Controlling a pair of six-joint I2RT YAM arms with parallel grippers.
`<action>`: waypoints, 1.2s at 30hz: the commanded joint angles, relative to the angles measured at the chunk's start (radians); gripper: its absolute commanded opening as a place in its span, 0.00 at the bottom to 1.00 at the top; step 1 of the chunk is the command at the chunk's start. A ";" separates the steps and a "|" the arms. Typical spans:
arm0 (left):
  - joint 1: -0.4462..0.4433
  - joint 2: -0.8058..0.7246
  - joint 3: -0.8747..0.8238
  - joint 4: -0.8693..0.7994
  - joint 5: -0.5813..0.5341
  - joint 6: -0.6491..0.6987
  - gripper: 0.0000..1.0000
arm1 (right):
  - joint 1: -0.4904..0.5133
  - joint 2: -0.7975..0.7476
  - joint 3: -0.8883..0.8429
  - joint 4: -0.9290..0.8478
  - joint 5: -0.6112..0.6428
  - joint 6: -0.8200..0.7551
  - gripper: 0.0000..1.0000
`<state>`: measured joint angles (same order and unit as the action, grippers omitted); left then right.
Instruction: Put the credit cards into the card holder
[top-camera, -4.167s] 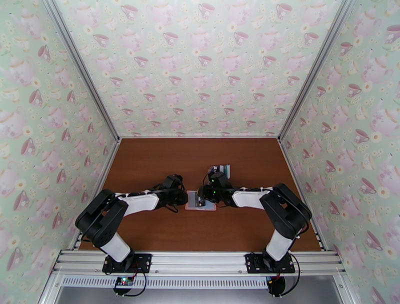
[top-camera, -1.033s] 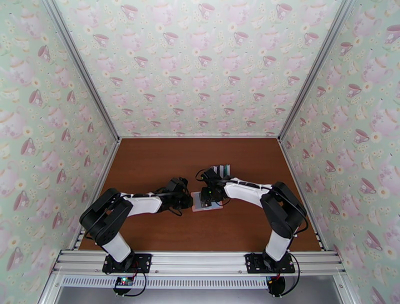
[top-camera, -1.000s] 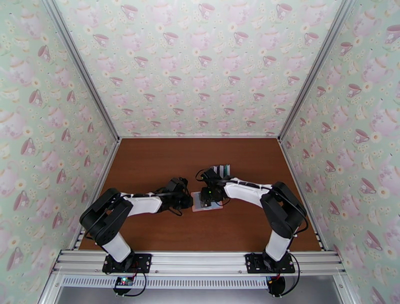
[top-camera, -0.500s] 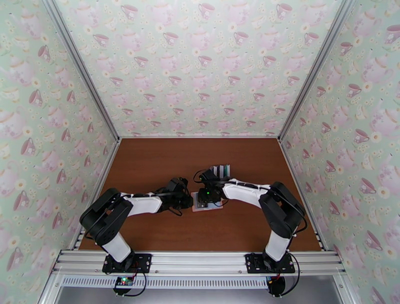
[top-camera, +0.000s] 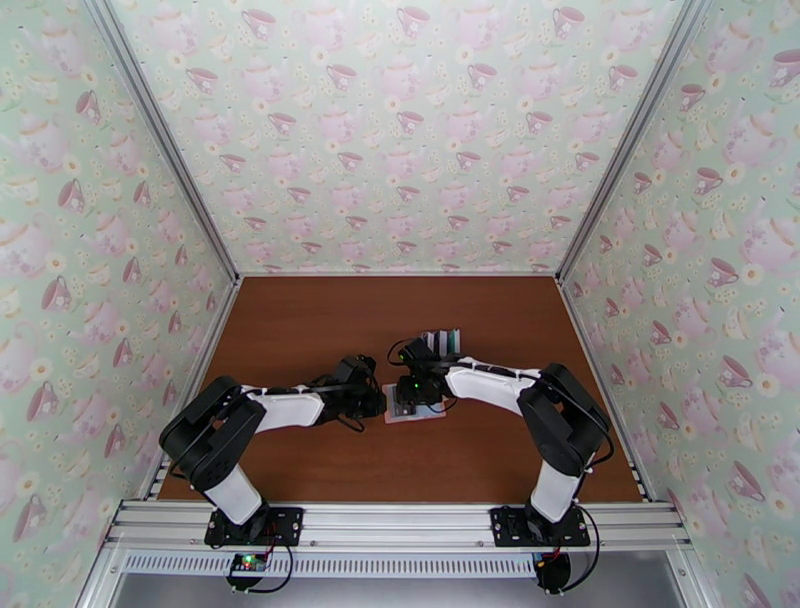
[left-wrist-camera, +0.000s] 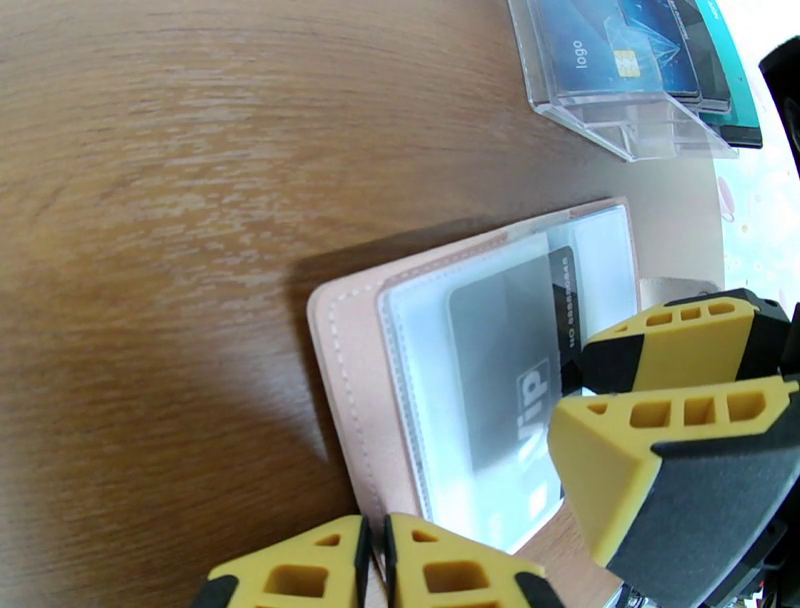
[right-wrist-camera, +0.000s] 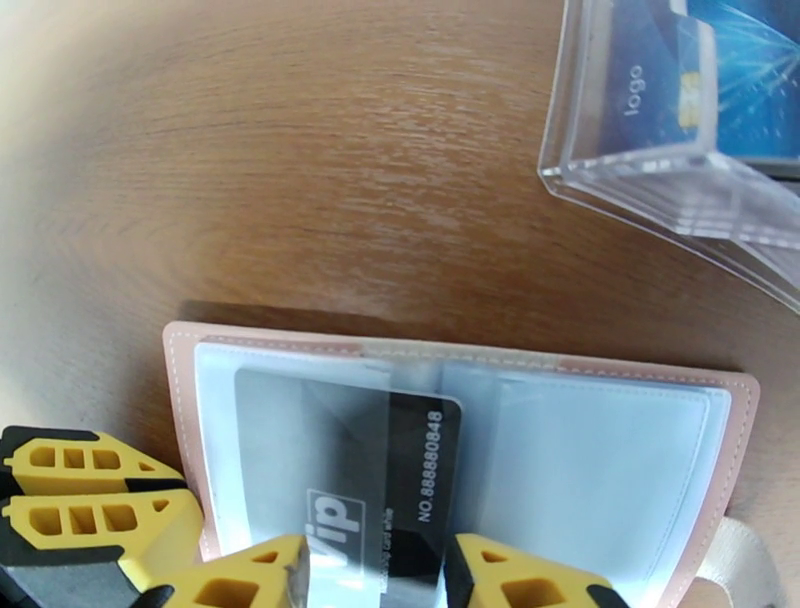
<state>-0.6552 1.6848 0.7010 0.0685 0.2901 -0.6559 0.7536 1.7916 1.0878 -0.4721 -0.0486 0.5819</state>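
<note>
The card holder (right-wrist-camera: 180, 400) is a pink wallet lying open and flat on the table, its clear pockets facing up. It also shows in the top view (top-camera: 430, 414) and the left wrist view (left-wrist-camera: 345, 380). A black credit card (right-wrist-camera: 420, 470) marked "Vip" sits partly inside the wallet's left pocket (left-wrist-camera: 500, 350). My right gripper (right-wrist-camera: 375, 565) is open, its fingertips spread over the card's near end (left-wrist-camera: 575, 385) (top-camera: 405, 398). I cannot tell whether they touch it. My left gripper (left-wrist-camera: 375, 560) is shut, its tips at the wallet's left edge (right-wrist-camera: 170, 487) (top-camera: 380, 402).
A clear plastic card rack (right-wrist-camera: 690, 130) holding several blue and dark cards stands just behind the wallet (left-wrist-camera: 630, 70) (top-camera: 441, 340). Brown table surface (top-camera: 300, 320) stretches to the left and back. Patterned walls enclose the table on three sides.
Over the last second the right gripper has edged slightly left over the wallet. The left arm has held still. Since the earliest frame the left gripper and the wallet have shifted a little right.
</note>
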 joint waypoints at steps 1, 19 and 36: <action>-0.002 0.058 -0.029 -0.088 0.004 -0.009 0.14 | 0.006 -0.001 0.027 -0.017 0.023 0.004 0.43; 0.006 0.066 -0.023 -0.085 0.006 -0.011 0.14 | 0.011 0.017 0.032 0.032 -0.051 0.012 0.40; 0.035 0.060 -0.017 -0.085 0.007 -0.008 0.14 | 0.041 0.035 0.052 0.051 -0.085 0.033 0.38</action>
<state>-0.6315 1.6901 0.7013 0.0731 0.3237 -0.6571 0.7734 1.8126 1.1011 -0.4515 -0.0902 0.5983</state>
